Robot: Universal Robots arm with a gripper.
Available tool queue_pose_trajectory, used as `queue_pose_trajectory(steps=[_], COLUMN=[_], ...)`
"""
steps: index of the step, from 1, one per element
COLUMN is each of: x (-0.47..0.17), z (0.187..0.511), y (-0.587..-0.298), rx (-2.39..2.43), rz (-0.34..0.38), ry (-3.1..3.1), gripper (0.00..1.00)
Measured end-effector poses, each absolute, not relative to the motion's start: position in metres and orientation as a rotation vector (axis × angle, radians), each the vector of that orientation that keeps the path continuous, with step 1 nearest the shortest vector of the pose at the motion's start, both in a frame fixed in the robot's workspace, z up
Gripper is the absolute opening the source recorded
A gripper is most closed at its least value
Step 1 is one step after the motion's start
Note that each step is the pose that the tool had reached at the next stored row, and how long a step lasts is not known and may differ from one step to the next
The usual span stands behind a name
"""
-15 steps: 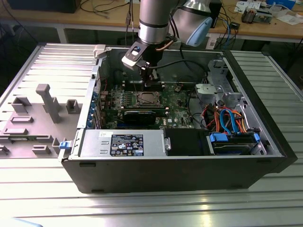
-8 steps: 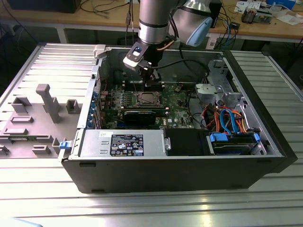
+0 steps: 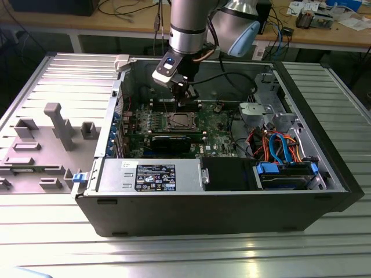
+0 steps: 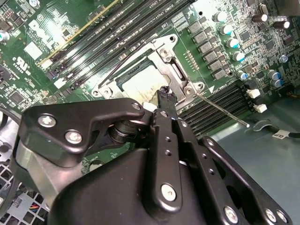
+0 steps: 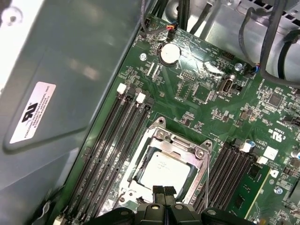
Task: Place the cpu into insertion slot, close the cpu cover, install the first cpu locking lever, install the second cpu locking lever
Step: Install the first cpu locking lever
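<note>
The hand (image 5: pixel 163 192) is down inside the open computer case (image 3: pixel 191 211), its two black fingers (image 5: pixel 158 191) pressed together with nothing that I can see between them. In the first wrist view the tips hang right at one edge of the insertion slot (image 5: pixel 136 169). Whether they actually rest on the metal there I cannot tell from where I look.

The cpu (image 5: pixel 164 171) lies flat in that slot, just beyond the fingertips, with its pale face showing. The cpu cover (image 5: pixel 174 138) is folded down around it, so the chip shows through the square cut-out. In the second wrist view one finger (image 4: pixel 165 96) points at the cover's edge. From the corner just beside it a thin lever rod (image 4: pixel 222 111) sticks out over the neighbouring memory slots (image 4: pixel 220 105), away from the socket and not tucked in.

More long memory slots (image 5: pixel 110 140) run along the other side of the socket on the green motherboard (image 5: pixel 211 89), and a round coin battery (image 5: pixel 169 53) sits farther off.

In the exterior view the arm (image 3: pixel 188 23) comes down from above. The case lies on its side in the middle of the ribbed metal worktop (image 3: pixel 58 243). Orange and blue cables (image 3: pixel 278 145) bunch at its end towards the exterior view's right. Grey fixture blocks (image 3: pixel 58 124) stand near the worktop's edge on the exterior view's left.
</note>
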State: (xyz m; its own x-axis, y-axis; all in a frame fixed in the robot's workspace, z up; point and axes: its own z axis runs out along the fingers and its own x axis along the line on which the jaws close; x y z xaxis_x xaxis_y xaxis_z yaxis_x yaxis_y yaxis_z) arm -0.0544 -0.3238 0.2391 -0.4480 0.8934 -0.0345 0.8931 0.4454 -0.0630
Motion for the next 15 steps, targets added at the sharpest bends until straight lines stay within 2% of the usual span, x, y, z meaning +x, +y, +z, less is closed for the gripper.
queue_pose_trajectory(steps=[15], x=[-0.0544], z=[0.2391], y=[-0.3238], rx=[-1.508], rz=[0.099], ry=[-2.748], gripper=[0.11])
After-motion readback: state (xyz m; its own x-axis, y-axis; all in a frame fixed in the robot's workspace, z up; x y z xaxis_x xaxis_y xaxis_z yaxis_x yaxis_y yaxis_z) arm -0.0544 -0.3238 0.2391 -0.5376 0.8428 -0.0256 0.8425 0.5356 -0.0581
